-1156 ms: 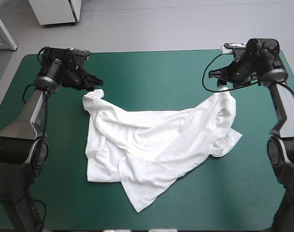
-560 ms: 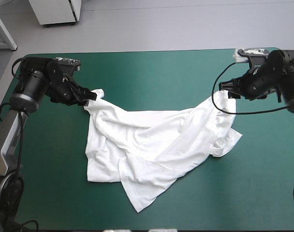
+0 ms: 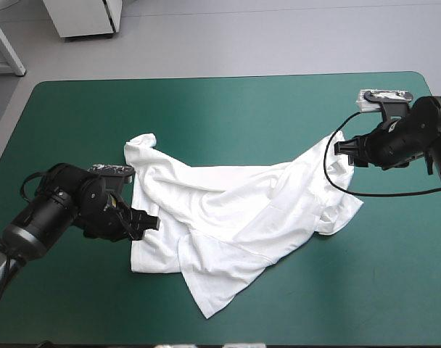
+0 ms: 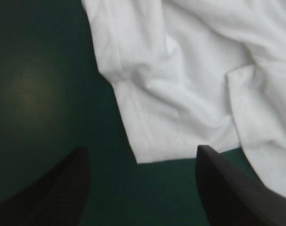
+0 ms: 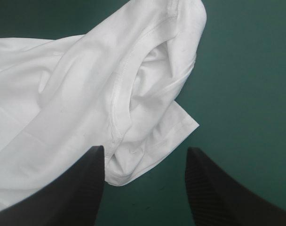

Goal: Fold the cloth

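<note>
The counter (image 3: 242,109), under its teal-green cover, carries just one thing: the white T-shirt (image 3: 228,210), lying across the middle and a little toward the near edge. It is spread out but far from flat. One layer is thrown slantwise over another, a pointed flap reaches toward the near edge, and a peaked corner sticks out at the far-left end. To my eye no tidy fold has been made yet, and the cloth looks to need squaring up first.

The two arms flank it, one at each end, which makes sense if each is to take a side of the cloth. The left pincer (image 3: 144,221) hovers well above the counter just beside the shirt's left edge, toward its near-left corner. Its black fingers (image 4: 53,197) stand wide apart with nothing held. Only bare cover lies between them, and the hem corner (image 4: 147,150) lies just ahead. I judge it is lined up to nip that corner.

The right pincer (image 3: 345,151) hovers at the shirt's right end, close to the cloth's far-right tip. Its fingers (image 5: 67,193) are likewise spread and empty. Ahead of them a rumpled sleeve (image 5: 157,113), its stitched seam showing, lies doubled over itself, with a small squared-off bit of hem nearest the gap. A grab there risks catching two layers at once.
</note>
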